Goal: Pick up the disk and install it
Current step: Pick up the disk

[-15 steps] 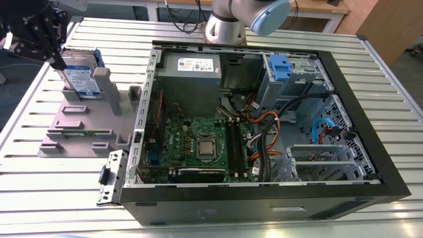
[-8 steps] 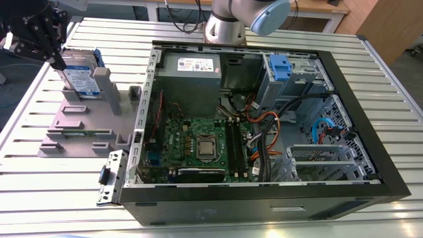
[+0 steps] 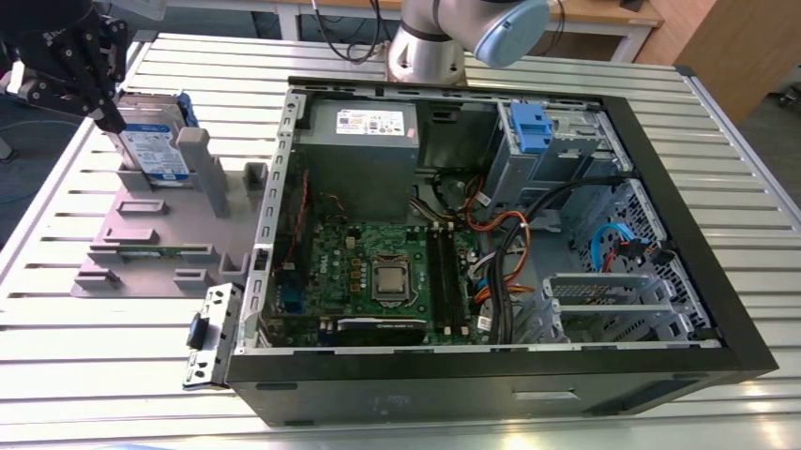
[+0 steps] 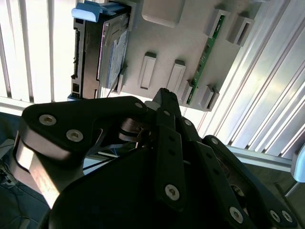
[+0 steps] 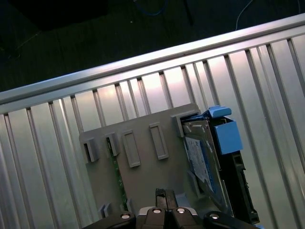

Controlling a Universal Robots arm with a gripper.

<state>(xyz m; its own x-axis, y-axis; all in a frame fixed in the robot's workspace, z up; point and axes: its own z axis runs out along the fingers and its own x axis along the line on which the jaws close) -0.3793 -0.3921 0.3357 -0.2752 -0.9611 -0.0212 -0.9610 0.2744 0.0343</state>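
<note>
Claw [image 3: 111,120] is hovering over the grey stand [image 3: 150,239] at the exterior view's left, fingers looking pressed together and gripping nothing. In both wrist views the tips [image 4: 163,93] [image 5: 161,193] are pointing down at the stand's base plate [image 4: 162,47] [image 5: 145,176], just beside the disk [image 4: 112,52] and apart from it.

The disk [image 3: 153,141] is standing on edge in a slot of the stand, blue bracket around it and label [image 5: 202,157] facing the claw side. It is sitting well apart from the drive bay.

A green memory stick [image 4: 207,57] is sitting in another slot of the stand.

The open computer case [image 3: 501,389] is lying on the slatted tabletop [image 3: 75,356] to the exterior view's right of the stand. The power supply [image 3: 363,141] and motherboard [image 3: 375,272] are showing inside.
</note>
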